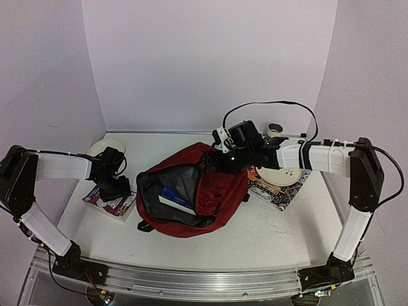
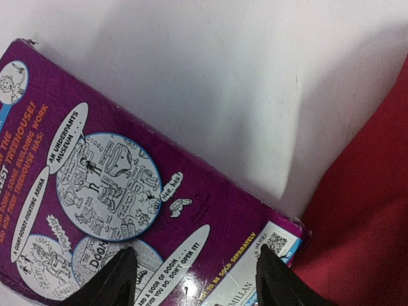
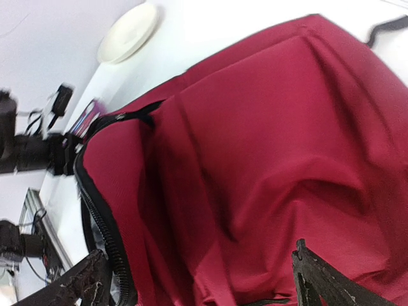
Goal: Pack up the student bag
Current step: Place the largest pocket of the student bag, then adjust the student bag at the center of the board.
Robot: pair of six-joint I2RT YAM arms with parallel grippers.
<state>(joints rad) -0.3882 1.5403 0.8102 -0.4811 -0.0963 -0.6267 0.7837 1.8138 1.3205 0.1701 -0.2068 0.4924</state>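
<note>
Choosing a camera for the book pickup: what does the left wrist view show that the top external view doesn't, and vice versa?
Only left wrist: the cartoons, speech bubbles and QR code on the cover of the purple book, with the left jaws open over it. Only top external: the open mouth of the student bag with a blue-and-white item inside, the right arm over the bag, and a white plate at the back left. Both: the purple book beside the red bag.

White links [image 1: 60, 167] meet black joints [image 1: 16, 178], black cable [image 1: 268, 103], black left pincer [image 2: 194, 268].
</note>
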